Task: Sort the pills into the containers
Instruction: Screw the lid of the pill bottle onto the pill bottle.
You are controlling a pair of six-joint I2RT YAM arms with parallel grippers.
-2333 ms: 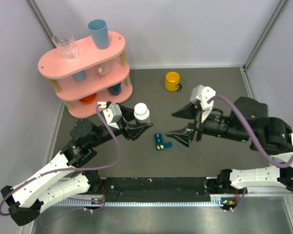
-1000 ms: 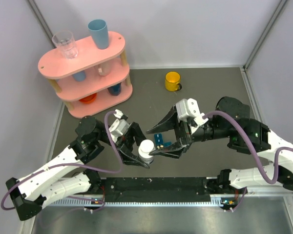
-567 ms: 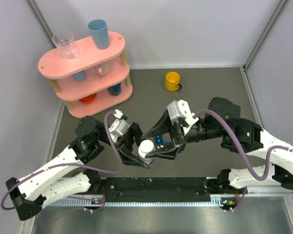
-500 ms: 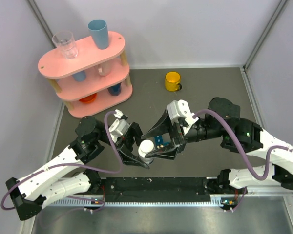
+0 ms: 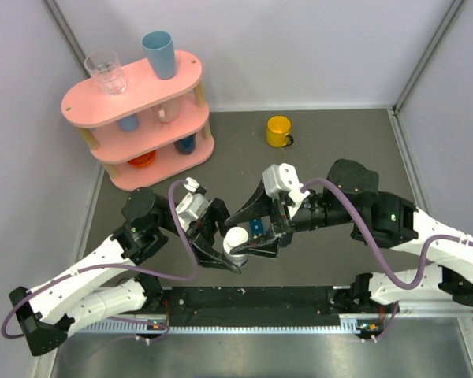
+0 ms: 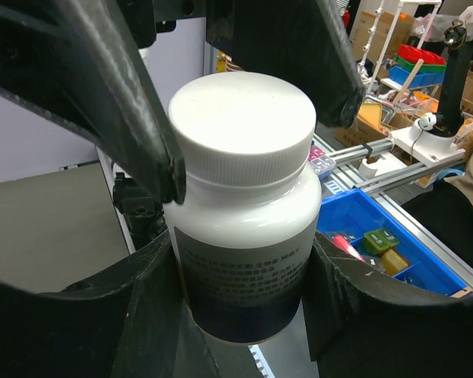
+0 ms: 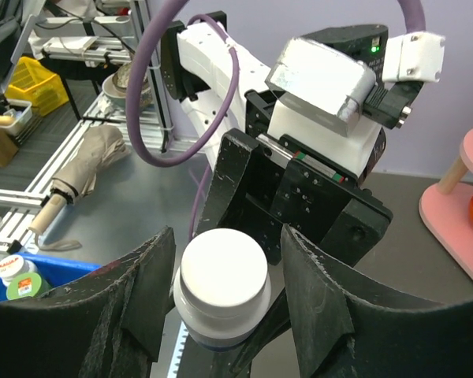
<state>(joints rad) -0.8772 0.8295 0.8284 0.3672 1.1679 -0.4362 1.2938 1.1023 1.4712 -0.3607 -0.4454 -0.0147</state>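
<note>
Clamping the white bottle [image 6: 240, 205] by its body, the left gripper [image 5: 231, 246] holds it; the right gripper [image 7: 227, 260] has its jaws flanking the cap, though I cannot tell whether they pinch it. Just beyond, at one o'clock, lies the teal pill box [image 5: 255, 226], half hidden.

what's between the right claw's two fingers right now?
The white bottle, cap up, gripped lower down by the left claw; the right wrist view shows it best. Whether the fingers touch the cap is unclear.

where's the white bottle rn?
Top view, near the centre: the white bottle is held by the left gripper, while the right gripper sets its fingers either side of the cap; the teal pill box lies just right of it.
</note>
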